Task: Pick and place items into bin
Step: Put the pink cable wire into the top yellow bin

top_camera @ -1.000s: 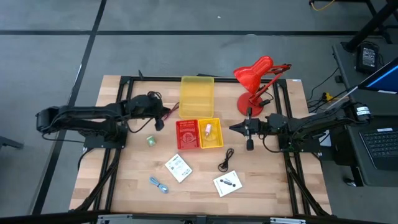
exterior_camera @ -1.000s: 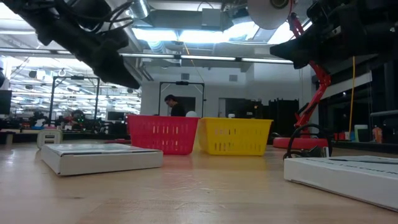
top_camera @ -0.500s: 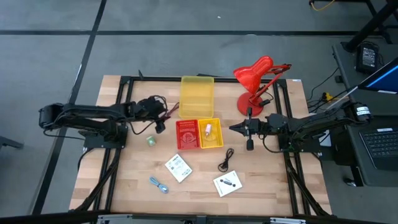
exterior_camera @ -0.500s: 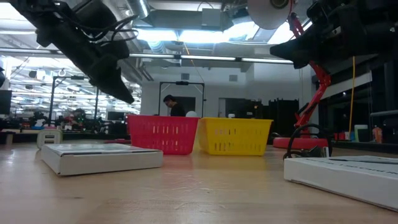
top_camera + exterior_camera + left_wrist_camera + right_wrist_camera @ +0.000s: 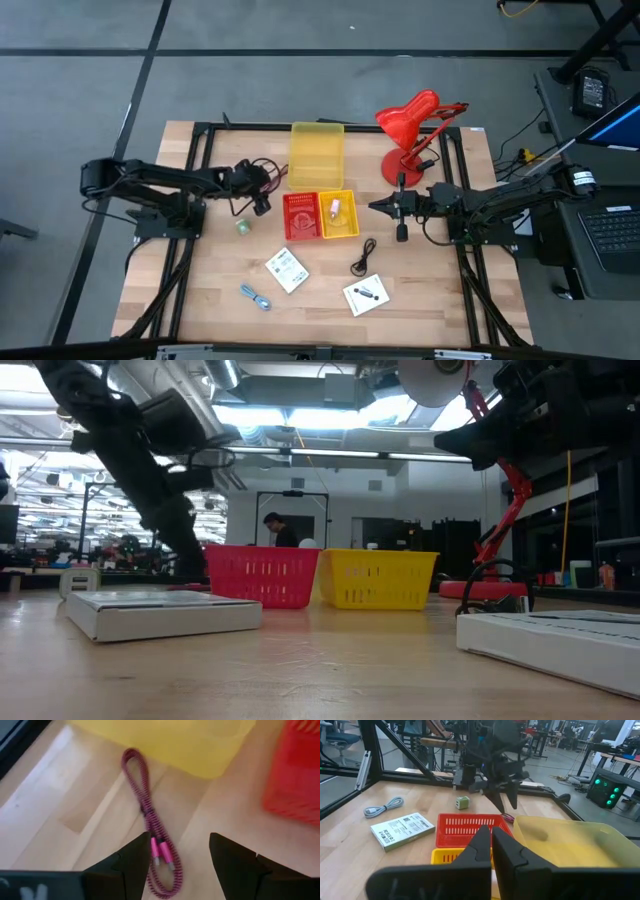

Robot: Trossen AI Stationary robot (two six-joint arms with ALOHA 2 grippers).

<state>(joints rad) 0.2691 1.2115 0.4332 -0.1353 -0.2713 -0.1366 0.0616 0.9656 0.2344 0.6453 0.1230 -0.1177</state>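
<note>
The dark red cord (image 5: 145, 805) lies folded on the table beside the yellow bin (image 5: 317, 154) and the red basket (image 5: 301, 216). My left gripper (image 5: 180, 855) is open and low over the cord, its fingers on either side of the cord's pink plug ends (image 5: 162, 852). In the high view it (image 5: 260, 200) is just left of the red basket. My right gripper (image 5: 492, 840) is shut and hovers right of the yellow basket (image 5: 339, 214). A green piece (image 5: 243, 226), two white packets (image 5: 287, 270) (image 5: 366, 294), a light blue cable (image 5: 256, 297) and a black cable (image 5: 363, 258) lie on the table.
A big red desk lamp (image 5: 412, 130) stands at the table's far right. The yellow basket holds a small item. A black frame (image 5: 200, 130) runs around the table. Bare wood lies along the near edge.
My left gripper has come down from well above the table to just over it, beside the red basket, and has moved a little toward the table's near edge. My right arm has kept still.
</note>
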